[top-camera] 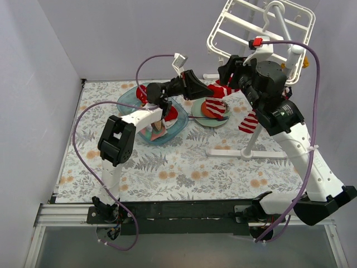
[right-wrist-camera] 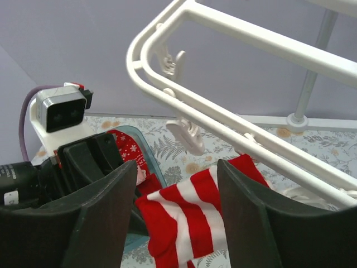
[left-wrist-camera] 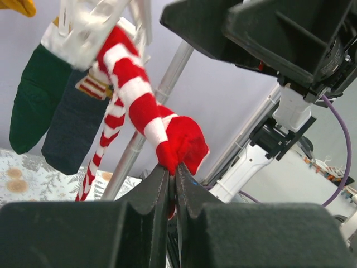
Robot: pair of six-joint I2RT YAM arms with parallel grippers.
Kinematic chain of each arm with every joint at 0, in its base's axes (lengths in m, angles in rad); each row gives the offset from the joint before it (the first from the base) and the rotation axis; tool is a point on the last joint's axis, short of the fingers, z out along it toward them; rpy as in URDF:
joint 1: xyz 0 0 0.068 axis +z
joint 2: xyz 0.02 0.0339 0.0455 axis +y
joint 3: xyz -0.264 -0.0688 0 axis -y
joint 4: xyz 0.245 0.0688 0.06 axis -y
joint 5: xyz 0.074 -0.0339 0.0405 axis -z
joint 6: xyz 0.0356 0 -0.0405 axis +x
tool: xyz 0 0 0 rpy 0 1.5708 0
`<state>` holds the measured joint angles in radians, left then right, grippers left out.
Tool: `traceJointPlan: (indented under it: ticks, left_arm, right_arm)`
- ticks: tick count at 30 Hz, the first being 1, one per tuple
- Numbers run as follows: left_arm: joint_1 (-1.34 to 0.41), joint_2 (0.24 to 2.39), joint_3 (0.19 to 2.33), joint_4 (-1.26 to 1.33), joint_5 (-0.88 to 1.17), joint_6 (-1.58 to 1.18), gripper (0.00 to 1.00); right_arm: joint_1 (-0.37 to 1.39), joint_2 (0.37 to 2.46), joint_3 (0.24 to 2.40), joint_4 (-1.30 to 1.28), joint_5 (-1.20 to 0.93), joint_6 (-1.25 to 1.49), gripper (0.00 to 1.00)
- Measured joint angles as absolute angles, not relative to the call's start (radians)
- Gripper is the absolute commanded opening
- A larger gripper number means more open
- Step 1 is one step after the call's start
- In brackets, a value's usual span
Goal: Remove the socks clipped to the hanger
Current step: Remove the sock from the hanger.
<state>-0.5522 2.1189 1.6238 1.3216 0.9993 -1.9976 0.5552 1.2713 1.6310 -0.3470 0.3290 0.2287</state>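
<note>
Socks (top-camera: 170,115) are lying in the tub (top-camera: 127,100), at eight o'clock from the hanger (right-wrist-camera: 268,36), while a green sock (left-wrist-camera: 30,100), navy sock (left-wrist-camera: 72,134) and striped sock (left-wrist-camera: 139,106) are hanging there. The left gripper (left-wrist-camera: 172,176) is pinching the striped sock's heel with closed jaws, the fabric stretching toward eleven o'clock. The right gripper (right-wrist-camera: 175,190) is gaping around its upper part, gripping nothing.

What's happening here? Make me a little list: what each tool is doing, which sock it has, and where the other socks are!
left tool: shut, pinching the heel of the striped sock
striped sock: red and white, top end up by a white clip
right tool: open, by the hanger
other socks: green sock and navy sock hang side by side
tub: blue, socks inside
</note>
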Motion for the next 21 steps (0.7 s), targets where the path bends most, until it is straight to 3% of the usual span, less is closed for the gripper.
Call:
traceJointPlan:
  ticks: [4, 7, 13, 21]
  left_arm:
    - [-0.533, 2.121, 1.655, 1.322, 0.979, -1.998, 0.00]
    - [-0.521, 2.123, 1.671, 1.321, 0.968, -1.998, 0.00]
    - [-0.498, 2.124, 1.683, 1.321, 0.948, -1.998, 0.00]
    - [-0.459, 2.124, 1.689, 1.322, 0.925, -1.998, 0.00]
  right_arm:
    - [0.557, 1.232, 1.604, -0.311, 0.277, 0.234, 0.80]
    - [0.557, 1.200, 1.579, -0.279, 0.239, 0.234, 0.81]
    - [0.557, 1.116, 1.496, -0.207, 0.189, 0.263, 0.77]
    - [0.557, 0.965, 1.217, -0.102, 0.187, 0.417, 0.76]
